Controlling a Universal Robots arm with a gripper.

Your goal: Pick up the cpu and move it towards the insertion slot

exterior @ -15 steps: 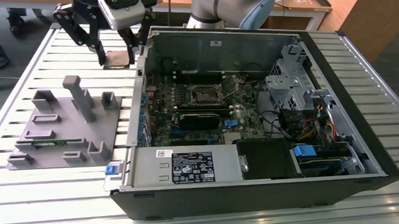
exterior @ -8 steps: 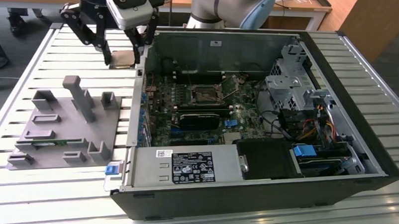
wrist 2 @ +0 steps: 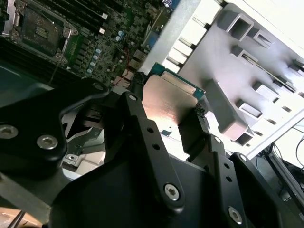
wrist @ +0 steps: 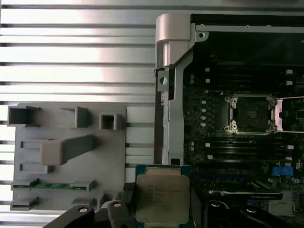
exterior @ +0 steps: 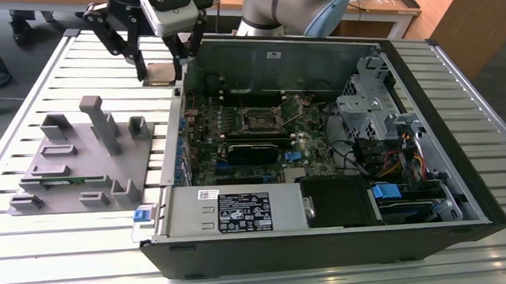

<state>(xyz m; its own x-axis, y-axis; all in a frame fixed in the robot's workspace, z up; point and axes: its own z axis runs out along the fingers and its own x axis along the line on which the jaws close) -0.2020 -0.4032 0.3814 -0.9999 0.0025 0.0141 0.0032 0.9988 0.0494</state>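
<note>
Above slatted table (exterior: 87, 54), gripper (exterior: 164, 72) clamps cpu (wrist: 163, 198) beside case wall (wrist: 166, 95).

Gripper (exterior: 160, 69): hangs above the slatted counter (exterior: 87, 54), just outside the open computer case (exterior: 334, 239), its fingers (wrist: 127, 199) clamped on the cpu (wrist: 160, 198).
Case side wall (exterior: 180, 108): stands between the carried chip and the motherboard interior.
Insertion slot (exterior: 257, 120): bracket raised, dark centre uncovered from above; open air over it.
Around the slot: memory slots and a black block (exterior: 254, 153) just beside it; drive cage (exterior: 364, 111) and cable bundle (exterior: 387, 162) toward the exterior view's right.
Grey tray (exterior: 80, 167): upright posts rise from it, well apart from the slot, on the other side of the case wall.
</note>
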